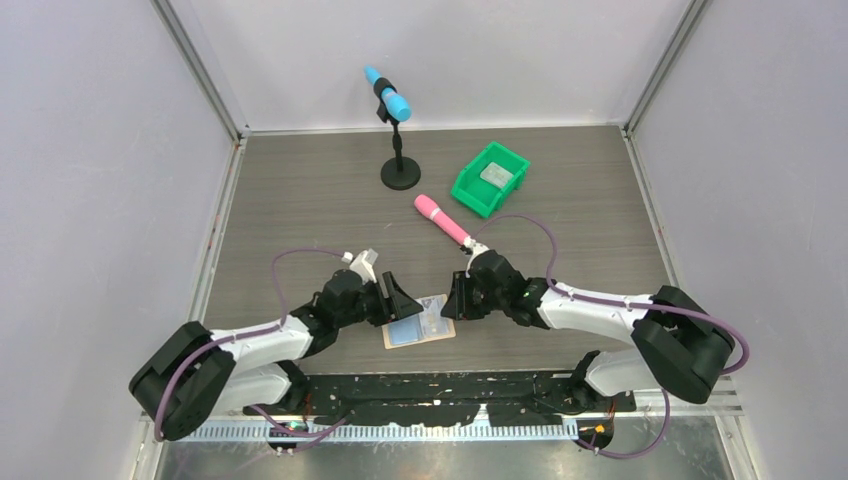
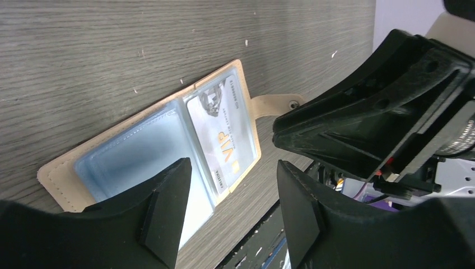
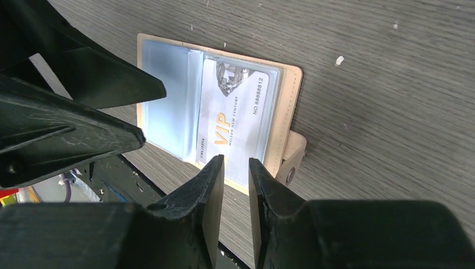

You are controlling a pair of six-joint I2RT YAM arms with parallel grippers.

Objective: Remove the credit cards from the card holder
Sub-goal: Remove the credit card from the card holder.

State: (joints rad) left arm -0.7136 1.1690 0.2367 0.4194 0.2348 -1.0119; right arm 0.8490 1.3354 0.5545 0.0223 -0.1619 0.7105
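The tan card holder [image 1: 440, 331] lies open on the table between my two grippers. Its right clear pocket holds a silvery-grey credit card [image 3: 235, 109] printed "VIP", also seen from the left wrist [image 2: 223, 131]. The left pocket [image 3: 168, 106] looks pale blue through the plastic, and I cannot tell whether a card is in it. My left gripper [image 2: 232, 163] is open wide over the holder's near edge, holding nothing. My right gripper [image 3: 236, 159] hovers at the silvery card's near end, its jaws a narrow gap apart with nothing between them.
A green bin [image 1: 470, 190] at the back right holds a flat grey rectangle [image 1: 495, 174]. A pink handled object [image 1: 442, 219] lies in front of it. A blue microphone on a black stand [image 1: 398, 150] is at the back. The table's near edge is just in front of the holder.
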